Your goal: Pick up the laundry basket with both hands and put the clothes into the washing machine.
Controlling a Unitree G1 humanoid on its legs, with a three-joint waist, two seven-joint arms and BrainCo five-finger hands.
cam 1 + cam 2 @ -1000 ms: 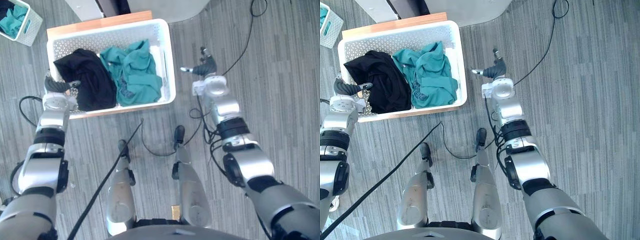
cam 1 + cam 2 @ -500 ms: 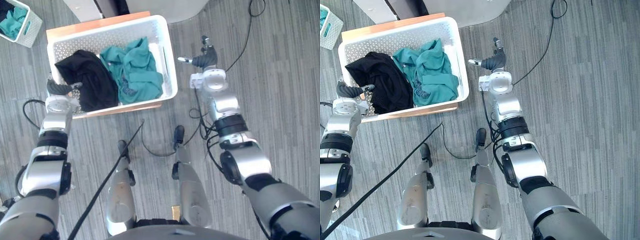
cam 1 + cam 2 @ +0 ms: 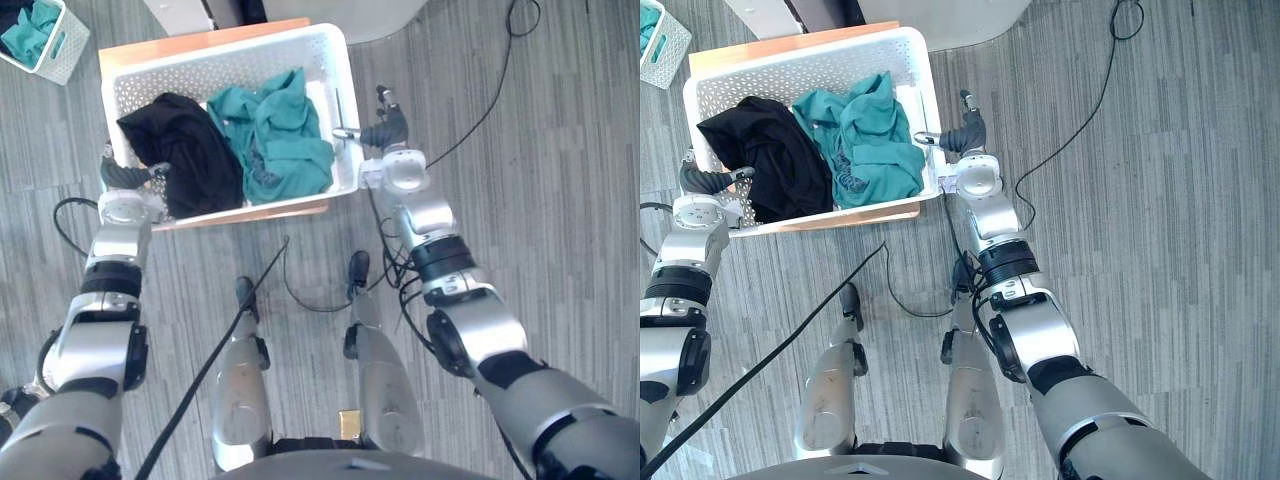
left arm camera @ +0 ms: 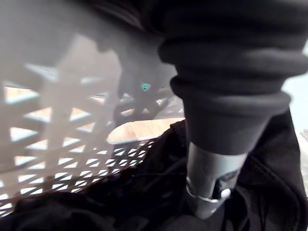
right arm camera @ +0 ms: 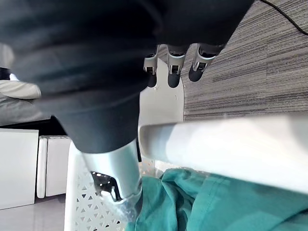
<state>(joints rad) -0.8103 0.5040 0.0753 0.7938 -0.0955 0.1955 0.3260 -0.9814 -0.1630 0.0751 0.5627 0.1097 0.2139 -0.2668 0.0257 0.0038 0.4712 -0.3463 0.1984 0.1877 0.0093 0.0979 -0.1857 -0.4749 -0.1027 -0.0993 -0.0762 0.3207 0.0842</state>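
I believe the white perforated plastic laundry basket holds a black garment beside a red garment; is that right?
Not quite: beside the black garment in the white perforated plastic laundry basket lies a teal garment, not a red one. The left eye view shows it.

Small basket (image 3: 58, 52) cut by corner — wooden board (image 3: 200, 41) mostly under laundry basket (image 3: 345, 80).
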